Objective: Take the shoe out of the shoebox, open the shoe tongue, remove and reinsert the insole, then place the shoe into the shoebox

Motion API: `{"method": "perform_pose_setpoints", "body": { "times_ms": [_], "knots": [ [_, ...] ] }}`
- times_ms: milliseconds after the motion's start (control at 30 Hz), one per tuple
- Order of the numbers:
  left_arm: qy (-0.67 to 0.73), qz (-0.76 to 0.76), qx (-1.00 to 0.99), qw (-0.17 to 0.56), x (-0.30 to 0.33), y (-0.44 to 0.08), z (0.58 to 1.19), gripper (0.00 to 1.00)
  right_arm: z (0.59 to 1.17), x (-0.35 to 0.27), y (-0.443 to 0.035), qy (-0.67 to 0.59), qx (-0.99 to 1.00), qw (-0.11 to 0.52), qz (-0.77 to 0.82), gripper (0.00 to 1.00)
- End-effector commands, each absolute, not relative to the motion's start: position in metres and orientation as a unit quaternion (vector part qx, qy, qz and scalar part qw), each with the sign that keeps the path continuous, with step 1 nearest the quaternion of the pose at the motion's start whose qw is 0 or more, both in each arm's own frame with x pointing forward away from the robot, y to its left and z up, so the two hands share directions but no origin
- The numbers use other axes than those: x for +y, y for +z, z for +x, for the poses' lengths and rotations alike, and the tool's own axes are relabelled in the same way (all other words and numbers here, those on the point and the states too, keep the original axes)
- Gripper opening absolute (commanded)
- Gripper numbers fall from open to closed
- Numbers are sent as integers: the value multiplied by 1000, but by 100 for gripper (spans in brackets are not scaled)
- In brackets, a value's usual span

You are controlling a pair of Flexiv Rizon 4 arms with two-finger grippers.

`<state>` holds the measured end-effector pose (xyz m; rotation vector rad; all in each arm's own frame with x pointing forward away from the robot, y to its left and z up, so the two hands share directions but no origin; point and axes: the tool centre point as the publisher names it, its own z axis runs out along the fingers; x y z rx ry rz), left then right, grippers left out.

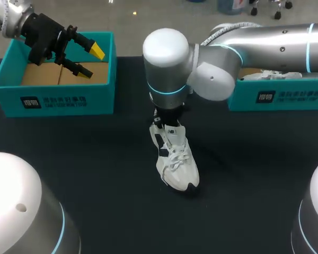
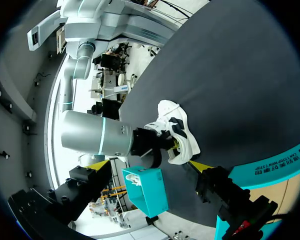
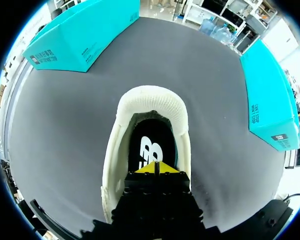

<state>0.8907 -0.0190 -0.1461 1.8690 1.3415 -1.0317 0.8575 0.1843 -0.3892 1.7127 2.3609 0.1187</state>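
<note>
Editor: Closest to the lens are the right arm's fingers (image 3: 165,169). What are they doing?

Photographer: Their yellow tips are drawn together with only a hairline gap, poised at the mouth of the white shoe (image 1: 177,159). Its dark insole (image 3: 151,135) lies just ahead of the tips. Whether they pinch anything cannot be told.

Editor: And where does the shoe stand?

Photographer: Upright on its sole on the black bench (image 1: 106,159), its heel end under those fingers and its toe pointing away from them, outside both boxes.

Editor: The other arm?

Photographer: The left arm's fingers (image 1: 97,50) hang spread wide, holding nothing, above an open teal shoebox (image 1: 69,100). A second teal shoebox (image 1: 286,98) sits well apart from them, beyond the right arm.
</note>
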Motion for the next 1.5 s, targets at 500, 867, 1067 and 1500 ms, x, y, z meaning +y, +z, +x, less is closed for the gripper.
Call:
{"method": "perform_pose_setpoints", "body": {
  "times_ms": [500, 867, 1067, 1500],
  "knots": [
    [-389, 707, 507, 304, -19, -146, 891, 100, 853, 197, -415, 29, 814, 72, 576, 0],
    [-389, 707, 507, 304, -19, -146, 891, 100, 872, 195, -383, 75, 805, 104, 579, 0],
    [-389, 707, 507, 304, -19, -146, 891, 100, 885, 200, -399, 65, 808, 113, 574, 0],
    [-389, 707, 507, 304, -19, -146, 891, 100, 874, 197, -402, -2, 816, 18, 577, 0]
  ]
}}
